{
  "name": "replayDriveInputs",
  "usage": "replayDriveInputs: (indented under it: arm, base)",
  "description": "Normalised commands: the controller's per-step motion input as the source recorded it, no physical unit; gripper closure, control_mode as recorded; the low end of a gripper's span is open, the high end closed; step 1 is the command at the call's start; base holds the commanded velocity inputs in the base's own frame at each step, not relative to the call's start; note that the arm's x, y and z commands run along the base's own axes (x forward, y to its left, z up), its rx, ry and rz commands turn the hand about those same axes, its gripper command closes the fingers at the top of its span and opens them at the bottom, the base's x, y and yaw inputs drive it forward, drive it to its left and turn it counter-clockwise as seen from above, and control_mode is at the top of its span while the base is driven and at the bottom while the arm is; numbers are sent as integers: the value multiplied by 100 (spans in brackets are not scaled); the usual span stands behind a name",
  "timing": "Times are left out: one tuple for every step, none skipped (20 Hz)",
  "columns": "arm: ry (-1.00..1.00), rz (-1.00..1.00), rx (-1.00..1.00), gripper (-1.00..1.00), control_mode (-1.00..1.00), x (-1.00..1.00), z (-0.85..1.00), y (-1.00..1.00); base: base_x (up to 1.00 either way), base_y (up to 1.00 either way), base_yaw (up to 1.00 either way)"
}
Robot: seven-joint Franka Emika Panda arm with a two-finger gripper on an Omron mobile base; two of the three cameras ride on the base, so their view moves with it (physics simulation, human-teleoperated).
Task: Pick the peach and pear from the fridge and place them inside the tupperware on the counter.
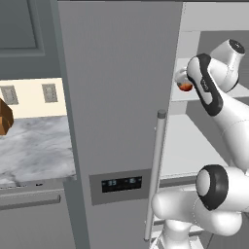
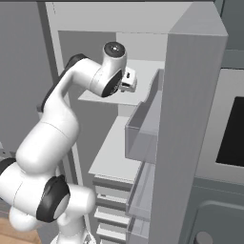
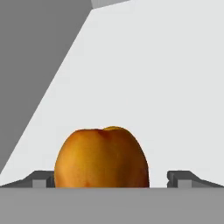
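The fridge (image 1: pixel 116 97) stands with its compartment open, and my arm reaches onto its upper shelf (image 2: pixel 109 97). On that shelf sits the peach (image 3: pixel 103 157), orange-red and round; it also peeks out behind my forearm as the peach (image 1: pixel 185 86). My gripper (image 3: pixel 113 179) is open, one fingertip (image 3: pixel 41 179) at the peach's left side and the other well off to its right, so the fruit lies between the jaws without being squeezed. The hand (image 2: pixel 127 81) hovers low over the shelf. The pear and the tupperware are out of view. The marbled counter (image 1: pixel 34 146) lies left of the fridge.
The grey fridge door carries a long silver handle (image 1: pixel 156 175) and a black display panel (image 1: pixel 121 184). Door bins (image 2: pixel 143 128) jut out to the right of the shelves. A lower shelf (image 2: pixel 116 152) sits beneath. A brown object (image 1: pixel 4 119) rests on the counter's left edge.
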Motion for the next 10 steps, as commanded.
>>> replayDriveInputs:
  arm:
    - [0, 0, 0, -100, -100, 0, -5, 7]
    - [0, 0, 0, -100, -100, 0, -7, 10]
    - [0, 0, 0, -100, -100, 0, -4, 10]
    - [0, 0, 0, -100, -100, 0, -4, 5]
    - [0, 0, 0, 100, -100, 0, -6, 10]
    - [0, 0, 0, 100, -100, 0, -7, 12]
    - [0, 0, 0, 100, -100, 0, -10, 4]
    - [0, 0, 0, 100, -100, 0, -14, 0]
    - [1, 0, 0, 100, -100, 0, -7, 0]
    - [32, 0, 0, 100, -100, 0, -7, 0]
  base:
    - [0, 0, 0]
    - [0, 0, 0]
    - [0, 0, 0]
    - [0, 0, 0]
    - [0, 0, 0]
    - [0, 0, 0]
    - [0, 0, 0]
    - [0, 0, 0]
    - [0, 0, 0]
    - [0, 0, 0]
